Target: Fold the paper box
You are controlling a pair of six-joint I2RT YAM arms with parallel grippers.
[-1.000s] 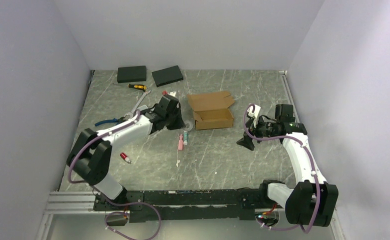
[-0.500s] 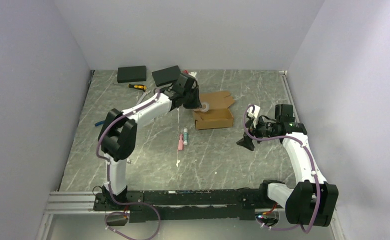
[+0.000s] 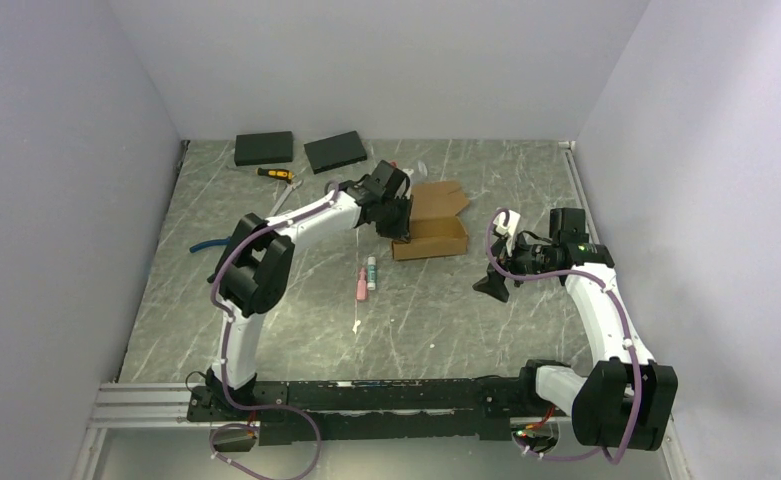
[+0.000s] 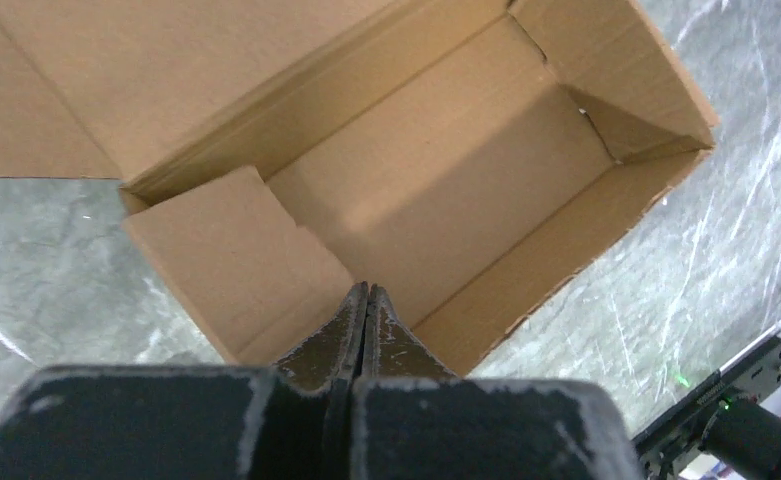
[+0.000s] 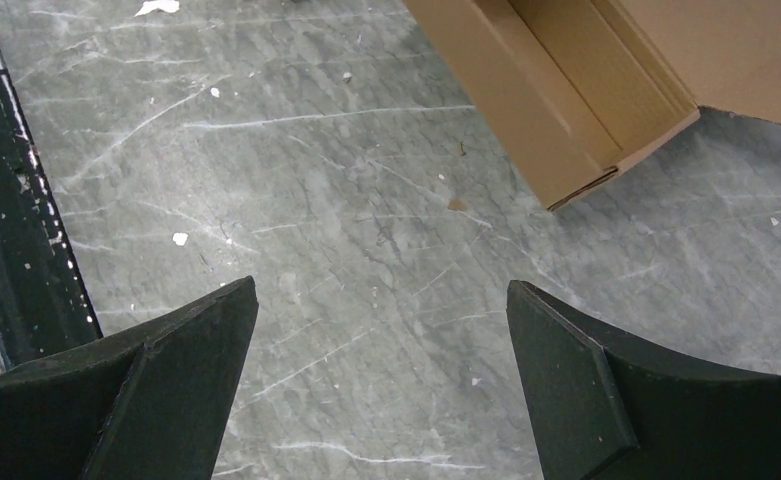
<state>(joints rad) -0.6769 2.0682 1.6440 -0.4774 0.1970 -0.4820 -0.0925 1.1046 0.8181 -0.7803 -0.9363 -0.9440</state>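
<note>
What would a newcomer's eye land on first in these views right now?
The open brown paper box at mid-table stands out first, its lid laid back toward the far wall. The left gripper, shut with nothing between its fingers, is poised at the box's left end. The right gripper hangs wide open over the table to the box's right.

Grey marbled tabletop [image 3: 436, 310] enclosed by plain pale walls [image 3: 386, 65].
</note>
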